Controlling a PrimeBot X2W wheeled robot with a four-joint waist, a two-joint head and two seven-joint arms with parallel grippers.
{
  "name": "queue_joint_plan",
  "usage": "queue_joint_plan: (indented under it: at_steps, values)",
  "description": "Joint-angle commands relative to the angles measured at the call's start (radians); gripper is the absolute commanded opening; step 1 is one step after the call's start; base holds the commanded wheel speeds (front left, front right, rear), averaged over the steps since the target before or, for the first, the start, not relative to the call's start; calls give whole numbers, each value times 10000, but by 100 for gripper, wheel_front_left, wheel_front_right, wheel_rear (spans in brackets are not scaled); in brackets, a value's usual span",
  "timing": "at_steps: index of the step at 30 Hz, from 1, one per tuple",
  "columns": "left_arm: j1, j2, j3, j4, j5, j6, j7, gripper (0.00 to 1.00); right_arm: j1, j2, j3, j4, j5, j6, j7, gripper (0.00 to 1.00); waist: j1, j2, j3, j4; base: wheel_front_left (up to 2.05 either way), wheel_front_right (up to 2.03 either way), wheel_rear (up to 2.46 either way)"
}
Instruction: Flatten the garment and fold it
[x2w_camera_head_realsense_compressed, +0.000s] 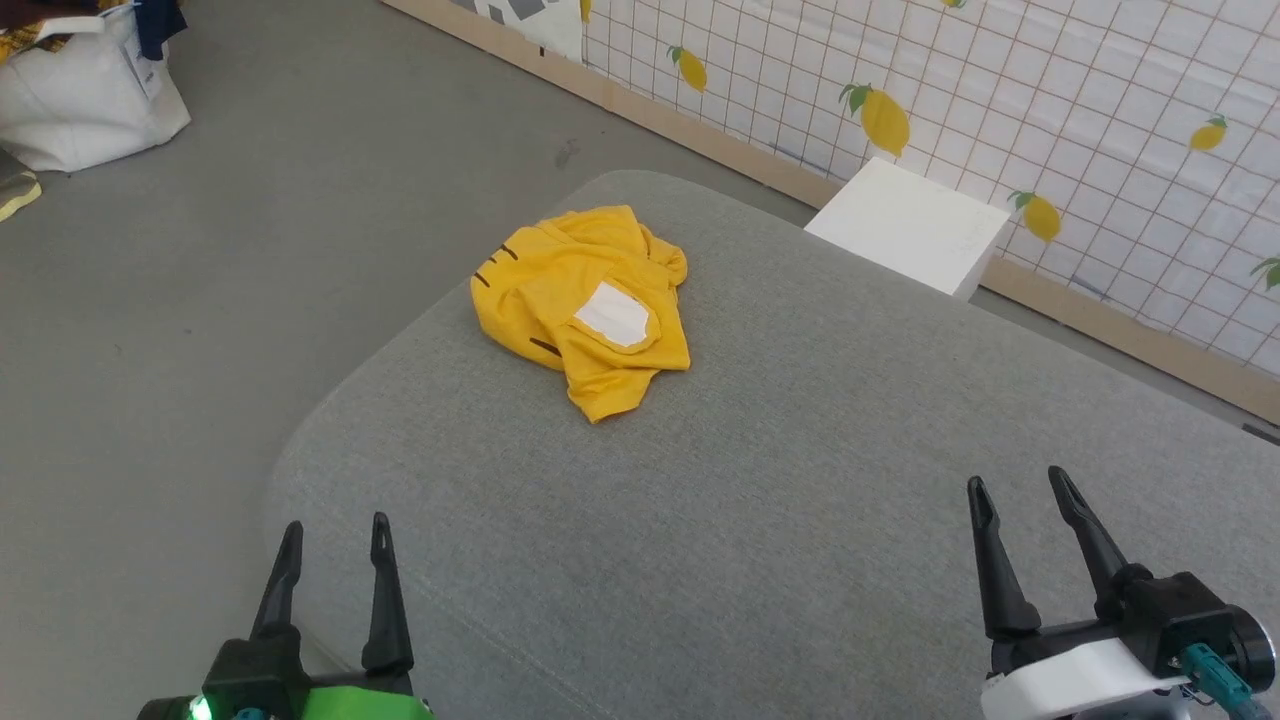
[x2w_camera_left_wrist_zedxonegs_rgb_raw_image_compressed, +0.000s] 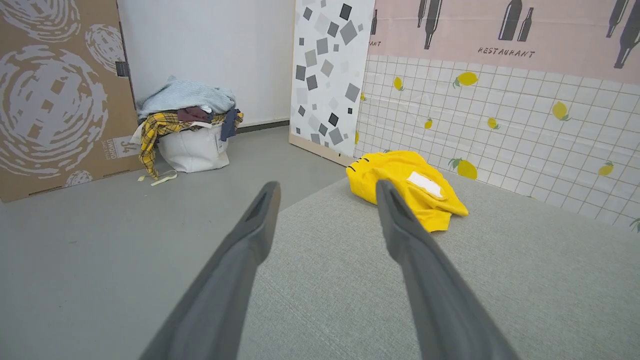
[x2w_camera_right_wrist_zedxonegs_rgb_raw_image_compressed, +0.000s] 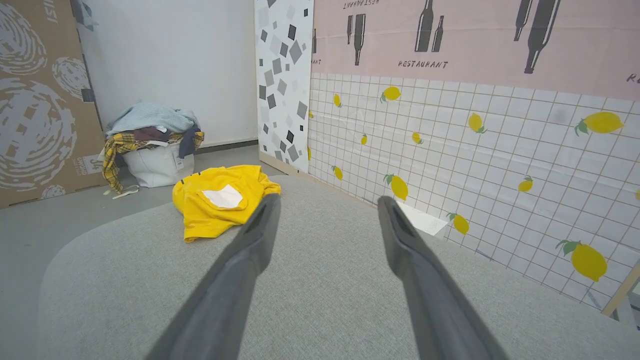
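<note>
the left gripper (x2w_camera_head_realsense_compressed: 337, 522) and the right gripper (x2w_camera_head_realsense_compressed: 1016, 477) are held with fingers spread wide over the near part of the grey padded surface (x2w_camera_head_realsense_compressed: 800, 520). the garment (x2w_camera_head_realsense_compressed: 560, 290) is seen crumpled near its far corner, well apart from both.

The head camera looks steeply down from above and behind both tools, with the left tool (x2w_camera_head_realsense_compressed: 337, 521) at its lower left and the right tool (x2w_camera_head_realsense_compressed: 1016, 476) at its lower right. It faces across the grey worktop (x2w_camera_head_realsense_compressed: 760, 540) toward its far rounded corner, with the floor (x2w_camera_head_realsense_compressed: 250, 200) on the left. Each wrist camera sits low over the worktop, looking almost level along its own fingers toward the lemon-tiled wall (x2w_camera_right_wrist_zedxonegs_rgb_raw_image_compressed: 450, 150). All three views share the yellow garment (x2w_camera_head_realsense_compressed: 585, 300) – right of centre from the left wrist, left of centre from the right. Both wrist views also take in the laundry bag (x2w_camera_left_wrist_zedxonegs_rgb_raw_image_compressed: 192, 150) and the cardboard panel (x2w_camera_left_wrist_zedxonegs_rgb_raw_image_compressed: 55, 100).
</note>
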Motion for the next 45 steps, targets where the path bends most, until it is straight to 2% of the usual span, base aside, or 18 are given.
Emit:
queue_joint_plan:
  at_steps: [1, 6, 12, 18, 20, 22, 25, 32, 38, 45]
  values:
    - [127, -49, -23, -23, -51, 71, -78, 100, 115, 5, -29, 10, 22, -17, -59, 100, 0, 0, 15, -35, 0, 0, 0]
    - [115, -49, -72, -2, -17, 26, -78, 100, 127, 5, -57, -15, 8, -17, -59, 100, 0, 0, 53, -89, 0, 0, 0]
    - [-665, 27, -314, 112, -266, -571, 37, 100, 86, 5, -213, -142, -107, -17, -59, 100, 0, 0, 344, -22, 0, 0, 0]
    - [-3422, 636, -706, -788, -440, -1316, 1827, 100, -98, 5, -317, -476, -534, -17, -59, 100, 0, 0, 1138, 42, 0, 0, 0]
    - [-4493, 976, -825, -716, -468, -1501, 2475, 100, -224, 5, -286, -627, -743, -17, -59, 100, 0, 0, 1477, -41, 0, 0, 0]
    - [-5521, 1044, -735, -560, -879, -1590, 2959, 100, -358, 5, -215, -817, -957, -17, -59, 100, 0, 0, 1891, -178, 0, 0, 0]
    - [-6974, 1145, -490, 16, -1354, -1635, 3562, 100, -569, -50, -57, -1138, -1278, -17, -51, 100, 0, 0, 2603, -429, 0, 0, 0]
    - [-9429, 1811, -158, 2109, -1740, -1665, 4681, 100, -1048, -790, 278, -2320, -1224, -17, 400, 100, 0, 0, 4107, -1231, 0, 0, 0]
    - [-10087, 2477, -252, 3449, -1685, -1734, 5085, 100, -1245, -1315, 274, -3348, -988, -17, 863, 100, 0, 0, 4931, -1937, 0, 0, 0]
    - [-10213, 2534, -166, 4290, -1918, -1624, 5575, 100, -1397, -1807, 178, -4201, -741, -17, 1309, 100, 0, 0, 5981, -2391, 0, 0, 0]
